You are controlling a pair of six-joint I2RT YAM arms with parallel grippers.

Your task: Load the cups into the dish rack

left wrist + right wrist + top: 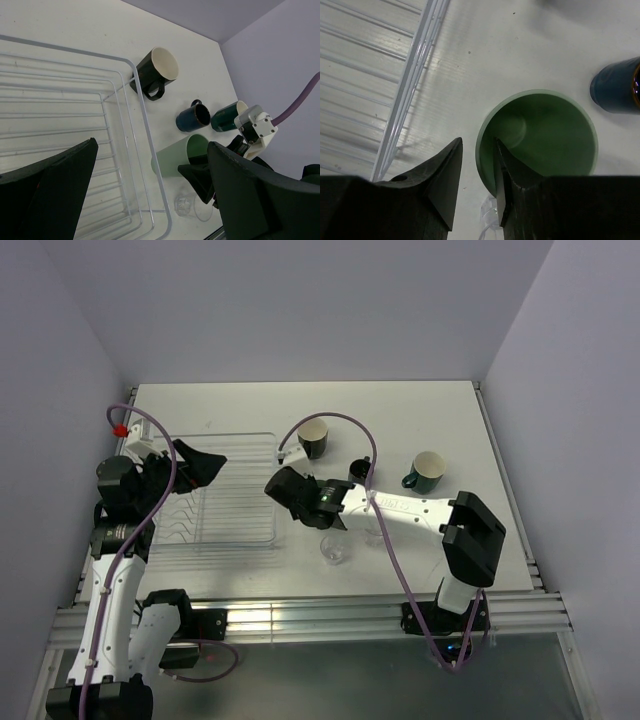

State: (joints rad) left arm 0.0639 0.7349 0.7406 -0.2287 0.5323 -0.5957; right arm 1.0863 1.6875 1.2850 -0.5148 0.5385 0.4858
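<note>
The clear dish rack [225,502] lies at the left and holds no cups; it also shows in the left wrist view [60,105]. My left gripper [196,466] hovers open and empty over it. My right gripper [286,492] is closing beside the rack's right edge. Its fingers straddle the rim of the mint green tumbler [545,135], one inside and one outside; the tumbler also shows in the left wrist view [175,157]. The black mug [313,438], navy mug [360,470] and dark green mug [427,471] stand behind. A clear tumbler [335,548] stands near the front.
The right arm [410,510] stretches across the table from its base at the front right. Purple cables loop over both arms. Walls close in the table on three sides. A metal rail runs along the near edge [300,615].
</note>
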